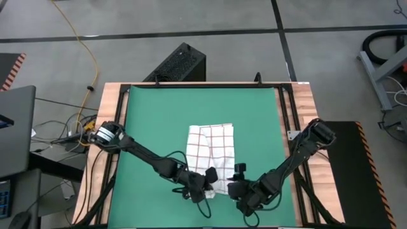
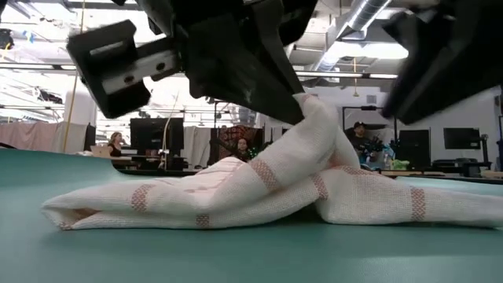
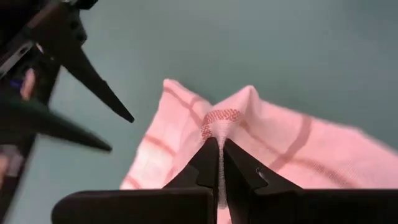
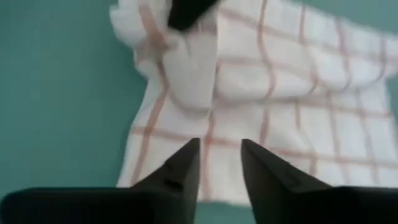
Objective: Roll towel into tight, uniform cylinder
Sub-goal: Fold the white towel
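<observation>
The white checked towel lies mostly flat at the middle of the green mat, its near part bunched and pulled up into a peak. My left gripper is shut on that peak at the towel's near edge. My right gripper is open and empty. It hovers just above the towel's near right part, to the right of the left gripper. My left gripper pinches a gathered fold of the towel's near edge between its two fingertips. The fingers slant down onto it from above and the near left. The pinched fold is raised off the mat in a peak, and the rest of the towel lies on the mat.
A black box stands beyond the table's far edge. The wooden table rim and dark rails frame the mat. Bare green mat lies to the left and right of the towel. People and monitors show in the room behind.
</observation>
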{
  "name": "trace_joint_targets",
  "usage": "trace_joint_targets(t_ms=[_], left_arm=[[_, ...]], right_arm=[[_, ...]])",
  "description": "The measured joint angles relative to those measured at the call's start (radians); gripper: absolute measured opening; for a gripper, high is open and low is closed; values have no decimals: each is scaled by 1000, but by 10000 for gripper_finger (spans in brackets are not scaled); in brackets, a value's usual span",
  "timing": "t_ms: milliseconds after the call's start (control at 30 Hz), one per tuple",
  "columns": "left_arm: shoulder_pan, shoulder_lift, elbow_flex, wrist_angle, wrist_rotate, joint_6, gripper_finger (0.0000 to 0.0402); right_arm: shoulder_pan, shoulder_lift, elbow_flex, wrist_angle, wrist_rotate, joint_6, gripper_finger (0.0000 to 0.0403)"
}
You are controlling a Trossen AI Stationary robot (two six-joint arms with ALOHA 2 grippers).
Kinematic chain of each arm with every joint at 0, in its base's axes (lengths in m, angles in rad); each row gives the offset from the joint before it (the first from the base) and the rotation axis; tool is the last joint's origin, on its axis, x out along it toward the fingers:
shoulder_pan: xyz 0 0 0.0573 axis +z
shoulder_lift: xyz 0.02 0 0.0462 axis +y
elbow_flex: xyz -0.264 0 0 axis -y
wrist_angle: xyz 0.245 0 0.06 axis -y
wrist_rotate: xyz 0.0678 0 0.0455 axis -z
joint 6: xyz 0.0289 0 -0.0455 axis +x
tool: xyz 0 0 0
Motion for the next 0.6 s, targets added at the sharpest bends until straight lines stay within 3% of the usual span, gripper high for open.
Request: trace_joint_targets(t_ms=[233,400,600], left_arm=[[-9,-2,0,-37,-61,128,0],[-20,-2,0,-41,-170,283,0],[-38,-6,1,-84,-309,401,0]], right_arm=[[-60,-8,0,131,-68,-229,218],[-127,-8,0,156,-203,-299,226],[-163,-57,0,131,-247,-351,226]])
